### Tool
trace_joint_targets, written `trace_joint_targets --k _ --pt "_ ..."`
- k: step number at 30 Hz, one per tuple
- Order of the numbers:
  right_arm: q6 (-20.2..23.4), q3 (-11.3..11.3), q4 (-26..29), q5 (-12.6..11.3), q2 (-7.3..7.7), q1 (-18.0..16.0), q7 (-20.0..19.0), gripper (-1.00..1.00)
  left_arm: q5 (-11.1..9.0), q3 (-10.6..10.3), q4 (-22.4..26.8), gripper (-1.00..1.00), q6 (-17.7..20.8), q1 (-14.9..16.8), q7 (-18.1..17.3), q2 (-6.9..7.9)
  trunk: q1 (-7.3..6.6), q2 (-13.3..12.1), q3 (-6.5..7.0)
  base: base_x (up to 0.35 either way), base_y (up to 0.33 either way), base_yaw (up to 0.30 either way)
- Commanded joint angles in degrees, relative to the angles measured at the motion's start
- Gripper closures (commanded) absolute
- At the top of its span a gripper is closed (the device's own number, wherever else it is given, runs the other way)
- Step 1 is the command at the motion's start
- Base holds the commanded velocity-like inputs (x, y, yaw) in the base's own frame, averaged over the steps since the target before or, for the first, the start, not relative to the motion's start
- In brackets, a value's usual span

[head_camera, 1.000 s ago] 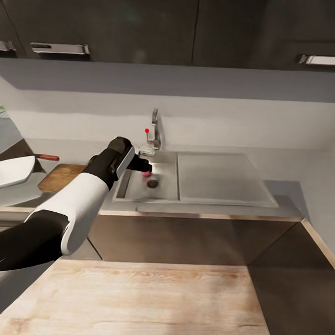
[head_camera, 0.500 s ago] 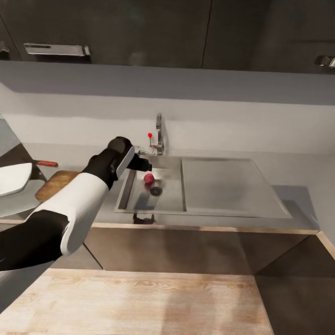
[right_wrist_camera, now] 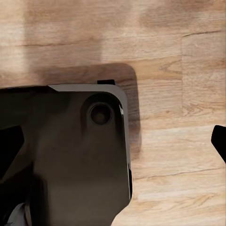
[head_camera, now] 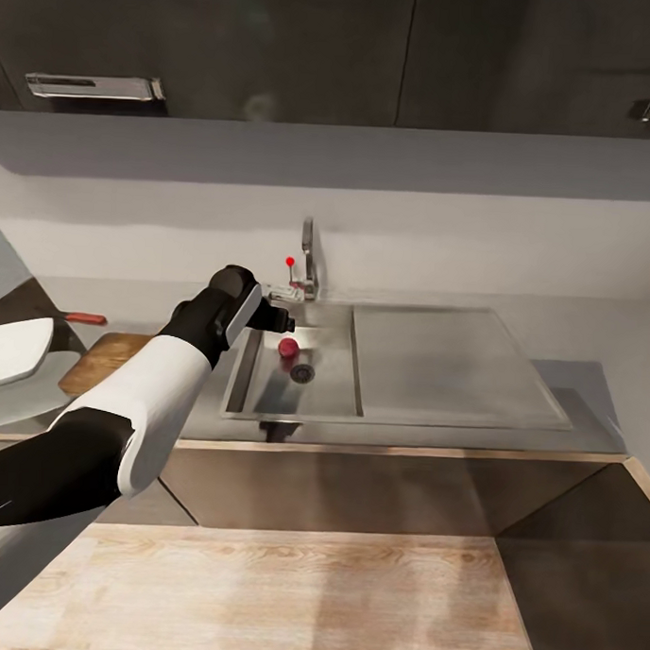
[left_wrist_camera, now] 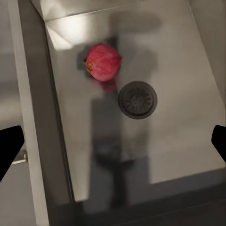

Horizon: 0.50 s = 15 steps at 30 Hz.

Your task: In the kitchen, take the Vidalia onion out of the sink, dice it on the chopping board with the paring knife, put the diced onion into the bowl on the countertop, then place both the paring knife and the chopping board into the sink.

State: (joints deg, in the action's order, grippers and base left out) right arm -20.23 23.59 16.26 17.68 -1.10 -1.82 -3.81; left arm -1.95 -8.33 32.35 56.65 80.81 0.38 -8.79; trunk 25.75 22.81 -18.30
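From the head, your left gripper hangs over the sink's far left corner, above the onion lying just beyond the drain. From your left wrist, the onion lies beyond the widely spread fingertips. From your right wrist, one fingertip shows over wooden floor; its spread I cannot tell.

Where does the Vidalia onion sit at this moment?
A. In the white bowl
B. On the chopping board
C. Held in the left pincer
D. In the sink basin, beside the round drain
D. The Vidalia onion lies on the floor of the sink right next to the drain, with the left pincer open above it and apart from it.
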Motion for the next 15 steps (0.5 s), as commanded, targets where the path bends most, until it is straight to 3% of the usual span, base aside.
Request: trace_joint_targets --k 1,15 --pt "-0.2 0.5 0.0 0.3 -0.04 0.0 -0.4 -1.0 -0.2 -0.2 0.1 -1.0 0.2 0.0 0.1 0.02 0.03 0.1 -0.16 0.028 0.0 0.0" --pt "-0.2 0.5 0.0 0.3 -0.04 0.0 -0.4 -1.0 -0.2 -0.2 -0.2 -1.0 0.2 -0.2 0.1 0.01 0.03 0.1 -1.06 0.005 0.0 0.0"
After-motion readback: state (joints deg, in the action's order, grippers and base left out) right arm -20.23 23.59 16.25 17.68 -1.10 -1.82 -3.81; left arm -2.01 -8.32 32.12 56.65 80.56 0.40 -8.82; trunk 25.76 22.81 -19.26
